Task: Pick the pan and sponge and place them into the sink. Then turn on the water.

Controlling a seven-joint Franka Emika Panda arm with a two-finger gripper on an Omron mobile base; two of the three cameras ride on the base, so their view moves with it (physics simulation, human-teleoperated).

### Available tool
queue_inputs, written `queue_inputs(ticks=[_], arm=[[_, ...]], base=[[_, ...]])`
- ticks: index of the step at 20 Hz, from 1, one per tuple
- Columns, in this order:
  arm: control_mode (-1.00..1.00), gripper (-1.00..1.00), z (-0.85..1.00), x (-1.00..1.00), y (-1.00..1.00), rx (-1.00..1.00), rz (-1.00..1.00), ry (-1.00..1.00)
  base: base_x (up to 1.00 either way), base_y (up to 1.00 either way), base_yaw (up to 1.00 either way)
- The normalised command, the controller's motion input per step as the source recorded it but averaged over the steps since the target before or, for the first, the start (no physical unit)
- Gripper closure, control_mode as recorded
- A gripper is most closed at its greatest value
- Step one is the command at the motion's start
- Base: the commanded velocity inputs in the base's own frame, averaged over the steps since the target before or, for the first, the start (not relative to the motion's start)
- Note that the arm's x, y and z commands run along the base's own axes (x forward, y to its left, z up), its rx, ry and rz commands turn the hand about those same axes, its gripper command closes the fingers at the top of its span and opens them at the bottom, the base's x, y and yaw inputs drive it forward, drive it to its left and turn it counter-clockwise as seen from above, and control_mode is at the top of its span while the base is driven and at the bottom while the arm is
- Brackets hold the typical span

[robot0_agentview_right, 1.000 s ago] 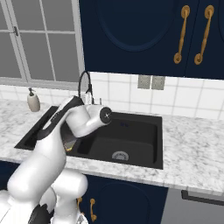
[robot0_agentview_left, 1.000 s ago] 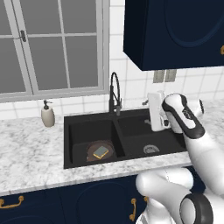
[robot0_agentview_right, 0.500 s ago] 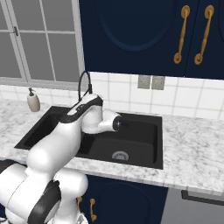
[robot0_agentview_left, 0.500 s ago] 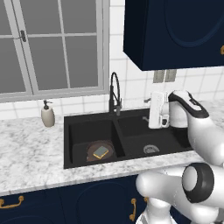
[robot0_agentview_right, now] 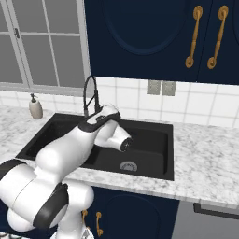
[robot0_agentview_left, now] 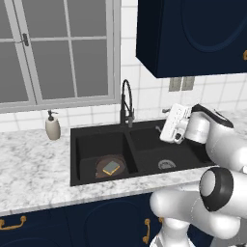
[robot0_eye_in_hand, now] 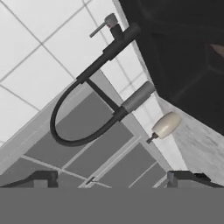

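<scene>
Hovering over the right basin of the sink (robot0_agentview_left: 144, 140), the gripper (robot0_agentview_left: 166, 129) pointed at the faucet (robot0_eye_in_hand: 98, 72), its fingers spread apart and empty. Well off to its left, the sponge (robot0_agentview_left: 111, 167) lay in the pan (robot0_agentview_left: 100, 169) on the left basin floor.

arm (robot0_agentview_left: 219, 144): glossy white rounded links | dark joint rings | white hand (robot0_agentview_left: 166, 126)

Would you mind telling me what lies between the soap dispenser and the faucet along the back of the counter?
Nothing stands between them. In the left base view, only bare marble counter and the sink's back rim lie between the soap dispenser and the faucet.
</scene>
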Motion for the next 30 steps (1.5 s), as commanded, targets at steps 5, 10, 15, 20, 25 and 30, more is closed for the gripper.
queue_inputs(ticks=[5, 10, 15, 20, 25, 30], arm=[[-1.0, -1.0, 0.0, 0.3, 0.0, 0.06, -0.13, 0.28], [-1.0, -1.0, 0.0, 0.32, -0.06, 0.1, -0.07, 0.28], [-1.0, -1.0, -0.03, 0.34, -0.19, 0.21, -0.03, 0.19], [-1.0, -1.0, -0.28, 0.28, -0.23, 0.3, 0.0, 0.06], [-1.0, -1.0, -0.4, 0.1, -0.07, 0.28, 0.0, 0.0], [-1.0, -1.0, -0.29, 0.05, 0.0, 0.08, 0.0, 0.0]], base=[[0.0, 0.0, 0.0], [0.0, 0.0, 0.0], [0.0, 0.0, 0.0], [0.0, 0.0, 0.0], [0.0, 0.0, 0.0], [0.0, 0.0, 0.0]])
